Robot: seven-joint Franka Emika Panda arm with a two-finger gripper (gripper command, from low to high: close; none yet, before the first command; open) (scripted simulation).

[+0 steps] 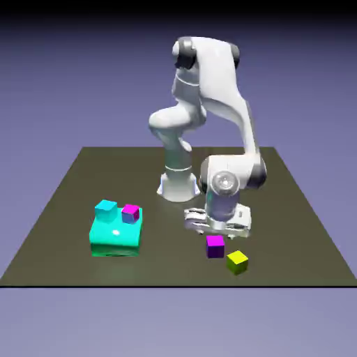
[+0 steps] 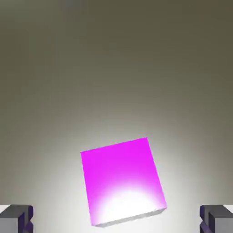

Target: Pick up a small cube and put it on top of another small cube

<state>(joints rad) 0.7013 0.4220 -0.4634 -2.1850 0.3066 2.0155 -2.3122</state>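
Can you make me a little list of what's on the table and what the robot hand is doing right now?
Table: dark tabletop
Small cube to pick: magenta top, dark purple sides, lying on the table
Its neighbour: yellow-green cube, close beside it, not stacked
Big block: cyan block at the exterior view's left
On the big block: a small cyan cube and a magenta-topped cube with blue sides
Robot hand: gripper hovering over the small cube
Fingers: open, one grey tip at each side of the cube in the hand view; nothing held

Small cube [image 1: 215,245] on the table [image 1: 63,202], just beside a second cube [image 1: 237,261] toward the exterior view's right; gripper [image 1: 216,224] directly above
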